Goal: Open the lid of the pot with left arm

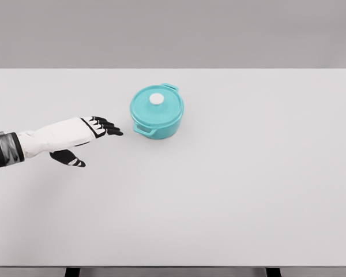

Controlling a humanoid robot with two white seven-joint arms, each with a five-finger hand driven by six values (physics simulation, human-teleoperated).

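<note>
We are looking down on a wide white counter (236, 190) that is filling nearly the whole head view, with a plain grey wall running behind its far edge and two dark legs showing at the bottom edge.

Our left arm (46, 138) is reaching in from the 9 o'clock side, a white forearm with a dark banded cuff near the picture's edge, stretching toward 3 o'clock above the counter. At its end the left hand (86, 138) is lying flat with the black fingers (106, 127) extended and slightly spread, pointing toward the pot, while the thumb (68, 158) is hanging apart below the palm. The hand is holding nothing and is touching nothing we can see; the fingertips are sitting near the pot's 9 o'clock side, with a clear gap of bare counter between.

The teal pot (157, 112) is standing upright a little toward 11 o'clock from the counter's middle. Its two loop handles are pointing roughly to 1 o'clock and 7 o'clock. The teal lid (155, 107) is sitting closed on the pot.

The small white knob (156, 99) is sitting at the lid's centre.
</note>
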